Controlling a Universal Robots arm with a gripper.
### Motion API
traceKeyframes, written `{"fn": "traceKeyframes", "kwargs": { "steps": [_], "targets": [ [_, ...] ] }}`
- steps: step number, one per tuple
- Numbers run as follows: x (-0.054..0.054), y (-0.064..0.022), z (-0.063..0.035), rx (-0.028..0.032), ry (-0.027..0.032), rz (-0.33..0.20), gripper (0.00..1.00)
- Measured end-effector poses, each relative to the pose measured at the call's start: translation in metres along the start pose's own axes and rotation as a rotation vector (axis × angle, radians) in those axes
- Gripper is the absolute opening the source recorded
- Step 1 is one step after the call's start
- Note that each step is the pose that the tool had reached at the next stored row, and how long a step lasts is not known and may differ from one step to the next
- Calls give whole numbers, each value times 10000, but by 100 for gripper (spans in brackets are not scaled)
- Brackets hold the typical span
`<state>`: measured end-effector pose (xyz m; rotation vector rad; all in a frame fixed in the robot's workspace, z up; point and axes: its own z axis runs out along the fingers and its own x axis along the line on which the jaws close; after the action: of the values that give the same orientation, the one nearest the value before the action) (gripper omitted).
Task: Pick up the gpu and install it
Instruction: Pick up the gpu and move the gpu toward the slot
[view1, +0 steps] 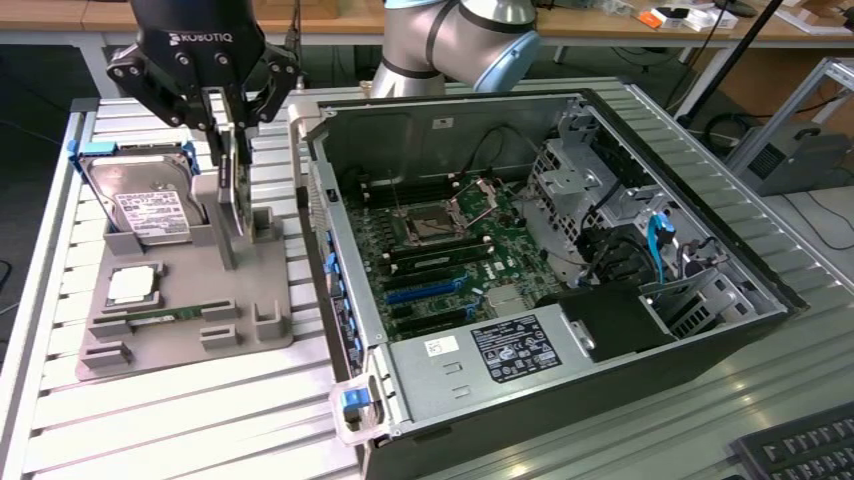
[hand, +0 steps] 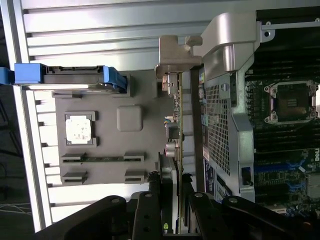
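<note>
1. One graphics card (view1: 232, 215) stands on its long edge directly beneath my hand (view1: 231, 135), upright in a slot of the grey tray (view1: 174, 340). Standing that way, it offers me its top edge, so I can come at it straight from above.
2. My hand is drawn roughly halfway in, with one finger on each flat face of the card. Both look pressed against it, so I judge that I have it pinched near its upper edge. In the wrist view the card (hand: 178, 125) runs edge-on out from between my fingers (hand: 166, 187), which fits a grip across its thin side.
3. Whether its lower edge has left the slot I cannot tell; it looks seated or barely clear.
4. Gripping the faces, I think, leaves the connector edge below my fingers free. It also keeps me off the silver bracket (hand: 175, 55) at the end of the card farthest from them.
5. Just beside my hand, on the exterior view's left, a hard drive (view1: 147, 205) leans in the same tray. A processor chip (view1: 130, 285) lies flat and a memory stick (view1: 154, 318) stands on its long edge, farther from my fingers. Each has its own recess, so I touch none of them.
6. On the exterior view's right of my hand, the computer case (view1: 400, 130) lies on its side with its open face up. That leaves its blue slots (view1: 420, 290) reachable from above.
</note>
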<state>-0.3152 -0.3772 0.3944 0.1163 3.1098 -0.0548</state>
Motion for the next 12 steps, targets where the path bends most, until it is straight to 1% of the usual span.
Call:
{"fn": "traceKeyframes", "kwargs": {
  "steps": [12],
  "targets": [
    [-1,-1,-34,0,1,0,27]
  ]
}}
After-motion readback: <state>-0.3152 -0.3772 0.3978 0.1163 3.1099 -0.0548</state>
